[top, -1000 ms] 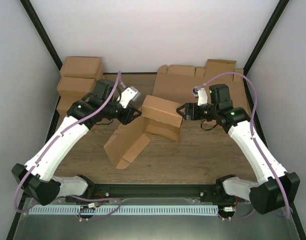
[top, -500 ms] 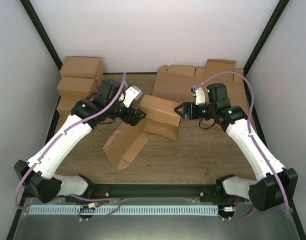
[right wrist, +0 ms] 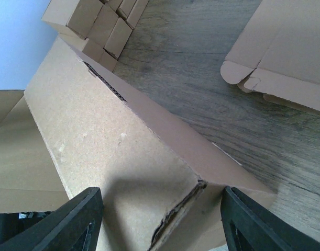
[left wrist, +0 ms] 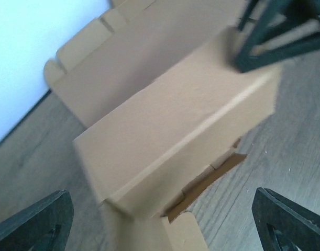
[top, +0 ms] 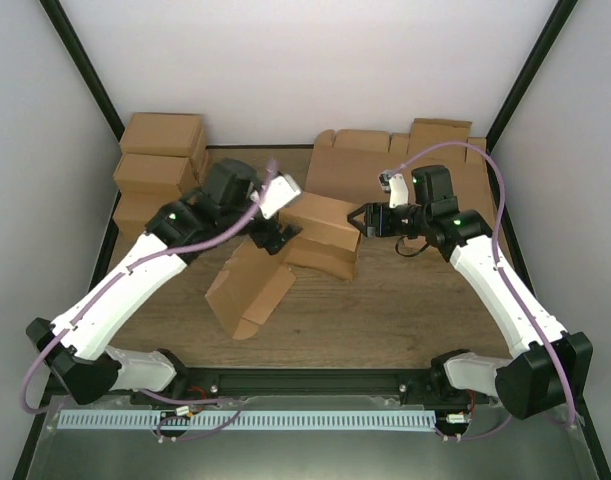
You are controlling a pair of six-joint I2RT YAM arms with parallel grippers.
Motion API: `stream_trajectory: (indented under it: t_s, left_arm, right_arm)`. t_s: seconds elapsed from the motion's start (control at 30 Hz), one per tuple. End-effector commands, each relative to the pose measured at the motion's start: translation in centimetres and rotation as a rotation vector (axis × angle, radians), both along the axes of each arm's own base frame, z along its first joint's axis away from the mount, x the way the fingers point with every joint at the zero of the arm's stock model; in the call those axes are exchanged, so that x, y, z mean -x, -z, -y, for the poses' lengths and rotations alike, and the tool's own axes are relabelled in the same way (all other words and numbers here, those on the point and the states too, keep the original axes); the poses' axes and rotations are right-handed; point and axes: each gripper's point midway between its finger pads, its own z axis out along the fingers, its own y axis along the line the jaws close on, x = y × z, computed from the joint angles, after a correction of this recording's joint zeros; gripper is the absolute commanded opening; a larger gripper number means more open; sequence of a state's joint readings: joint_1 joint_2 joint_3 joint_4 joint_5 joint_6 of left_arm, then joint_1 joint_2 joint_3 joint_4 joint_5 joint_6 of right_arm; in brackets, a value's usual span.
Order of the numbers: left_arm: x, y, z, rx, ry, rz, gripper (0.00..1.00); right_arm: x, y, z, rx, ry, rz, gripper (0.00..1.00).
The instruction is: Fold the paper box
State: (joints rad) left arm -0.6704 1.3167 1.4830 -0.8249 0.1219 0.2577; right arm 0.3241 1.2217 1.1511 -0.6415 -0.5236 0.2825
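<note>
hovering by the paper box (top: 325, 222), left jaws spread wide; right jaws pinch its far end.

Behind my left end effector (top: 270, 238), out toward the far-left corner, closed brown boxes (top: 161, 150) sit stacked in rows. Just behind my right end effector (top: 361, 219), flat cardboard blanks (top: 345, 170) lie piled, with their tabbed edges toward the white back wall (top: 305, 70). The wood-grain tabletop (top: 385, 310) runs under both, and black posts (top: 86, 75) rise at the far corners.
</note>
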Motion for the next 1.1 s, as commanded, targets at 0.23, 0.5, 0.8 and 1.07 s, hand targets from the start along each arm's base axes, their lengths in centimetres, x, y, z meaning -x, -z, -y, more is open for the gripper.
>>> stream_trajectory:
  t_s: [0.23, 0.5, 0.8, 1.07]
  left_arm:
    - [1.7, 1.5, 5.5, -0.472, 0.282, 0.492, 0.95]
    - [0.1, 5.1, 5.7, -0.616, 0.253, 0.532, 0.89]
    - [-1.5, 4.4, 6.8, -0.598, 0.203, 0.616, 0.75]
    - [-2.2, 6.5, 7.9, -0.647, 0.245, 0.619, 0.65]
  right_arm:
    - [-0.1, 0.2, -0.3, 0.016, -0.002, -0.029, 0.64]
    - [-0.1, 0.4, -0.3, 0.017, -0.008, -0.034, 0.64]
    - [0.0, 0.3, -0.4, 0.015, -0.012, -0.029, 0.64]
    - [-0.1, 0.2, -0.5, 0.008, -0.019, -0.028, 0.64]
